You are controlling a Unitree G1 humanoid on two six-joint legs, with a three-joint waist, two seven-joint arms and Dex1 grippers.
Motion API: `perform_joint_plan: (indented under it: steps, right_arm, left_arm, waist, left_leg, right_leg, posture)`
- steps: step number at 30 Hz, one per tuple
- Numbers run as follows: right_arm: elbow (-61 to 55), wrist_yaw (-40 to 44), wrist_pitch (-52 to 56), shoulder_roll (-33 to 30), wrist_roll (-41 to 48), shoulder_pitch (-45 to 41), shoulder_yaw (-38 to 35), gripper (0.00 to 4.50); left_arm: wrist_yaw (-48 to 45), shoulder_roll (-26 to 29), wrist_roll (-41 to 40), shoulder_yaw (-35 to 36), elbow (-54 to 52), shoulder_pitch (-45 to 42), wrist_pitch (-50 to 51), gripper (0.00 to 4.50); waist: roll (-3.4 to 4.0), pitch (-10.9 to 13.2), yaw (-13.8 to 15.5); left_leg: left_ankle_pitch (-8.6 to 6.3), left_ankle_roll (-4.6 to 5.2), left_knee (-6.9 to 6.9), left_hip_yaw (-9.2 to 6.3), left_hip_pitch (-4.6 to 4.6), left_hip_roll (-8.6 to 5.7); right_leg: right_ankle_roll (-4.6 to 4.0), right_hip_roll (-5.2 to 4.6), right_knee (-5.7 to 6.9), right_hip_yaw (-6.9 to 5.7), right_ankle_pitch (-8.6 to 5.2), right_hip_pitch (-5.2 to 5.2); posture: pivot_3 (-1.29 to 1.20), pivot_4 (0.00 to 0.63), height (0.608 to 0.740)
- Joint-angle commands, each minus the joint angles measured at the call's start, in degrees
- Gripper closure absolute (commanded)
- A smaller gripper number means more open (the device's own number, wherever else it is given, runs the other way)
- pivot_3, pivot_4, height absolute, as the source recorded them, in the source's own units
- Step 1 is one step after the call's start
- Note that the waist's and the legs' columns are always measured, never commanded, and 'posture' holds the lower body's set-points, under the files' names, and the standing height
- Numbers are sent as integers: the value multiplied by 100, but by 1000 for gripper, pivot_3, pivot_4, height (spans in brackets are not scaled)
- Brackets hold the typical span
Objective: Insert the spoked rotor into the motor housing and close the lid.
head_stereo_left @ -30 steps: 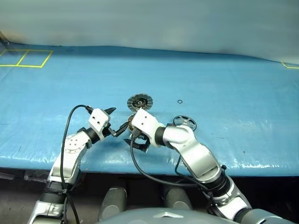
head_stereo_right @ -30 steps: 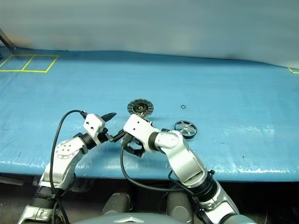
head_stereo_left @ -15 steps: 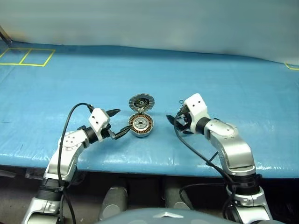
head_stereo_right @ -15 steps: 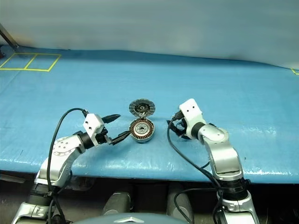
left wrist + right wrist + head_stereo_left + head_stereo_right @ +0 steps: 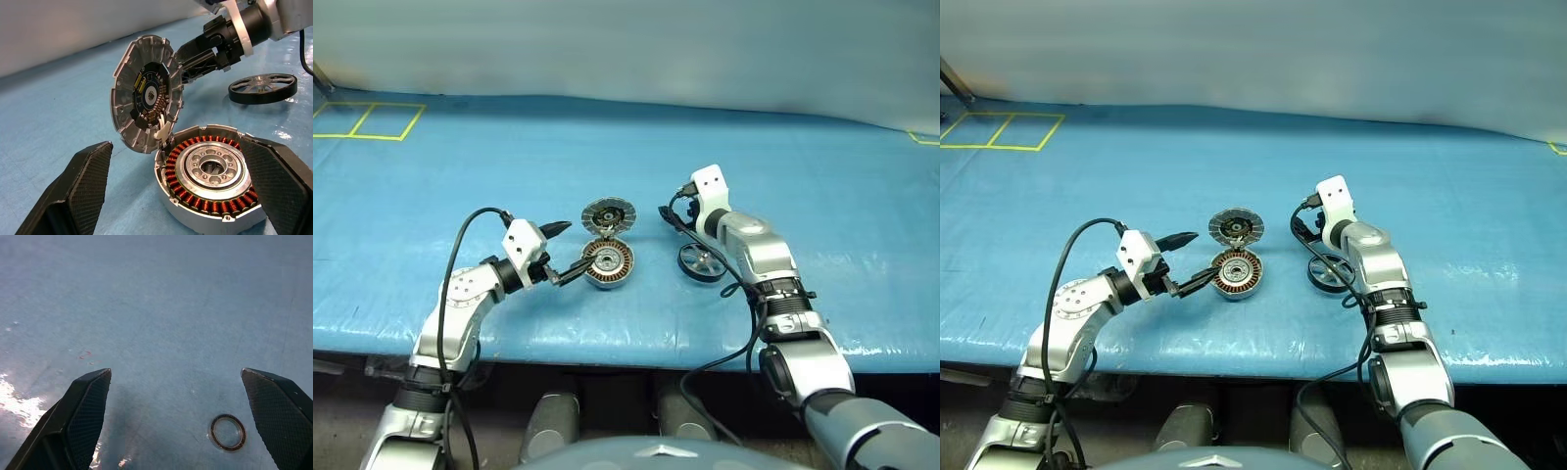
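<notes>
No writing or label is readable on any part. My left gripper (image 5: 566,253) stands wide open and empty, both fingers at the left side of the motor housing (image 5: 608,264), which sits on the blue table cover (image 5: 460,186). In the housing I see a ring of copper-orange windings around a silver hub; the hub's bore is dark and I cannot tell what is in it. The lid (image 5: 608,214) stands flipped up at the housing's far edge, its dark centre facing me; small parts and pale wires there are too fine to make out.

My right gripper (image 5: 181,416) is also spread wide and empty, above the cover near a thin dark ring (image 5: 227,432). The spoked rotor (image 5: 702,262) lies flat just right of the housing, partly behind my right forearm.
</notes>
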Motion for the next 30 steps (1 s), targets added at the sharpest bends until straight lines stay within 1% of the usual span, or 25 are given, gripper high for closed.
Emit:
perform_joint_plan:
  steps: [1,9,11,13,17,30]
  right_arm:
    - [288,-165,-285,-16,3,-279,-101,13]
    - [705,-333,-252,-104,89,-420,-226,13]
    - [776,-508,-59,-122,54,-442,-251,389]
    - [728,-578,133,-143,29,-404,-220,921]
    - [444,-433,427,-189,12,-195,-62,2244]
    - [-835,-385,1145,-306,167,493,-95,2244]
  left_arm:
    - [88,23,4,75,-328,100,-3,0]
    - [196,80,48,59,-375,157,42,0]
    - [220,77,67,47,-366,141,42,0]
    - [241,75,72,45,-364,135,37,0]
    - [283,81,78,50,-365,146,24,0]
    - [310,50,107,43,-328,136,-6,0]
  waist:
    - [1,1,-9]
    - [3,1,-49]
    - [3,1,-50]
    - [3,1,-50]
    - [4,0,-35]
    - [5,-3,-29]
  left_leg:
    - [0,0,0,0,0,0]
    - [1,1,4,0,10,0]
    - [0,1,3,0,10,0]
    - [0,1,3,0,10,0]
    - [1,1,3,0,14,0]
    - [0,1,5,0,18,0]
  right_leg:
    - [0,0,0,0,0,0]
    - [0,1,3,2,0,8]
    - [0,2,3,2,0,8]
    - [0,2,4,3,0,8]
    - [0,2,4,3,0,13]
    - [0,2,5,3,0,17]
  posture:
    - [0,150,740]
    - [0,150,740]
    - [0,150,740]
    - [0,150,740]
    - [0,150,740]
    - [0,150,740]
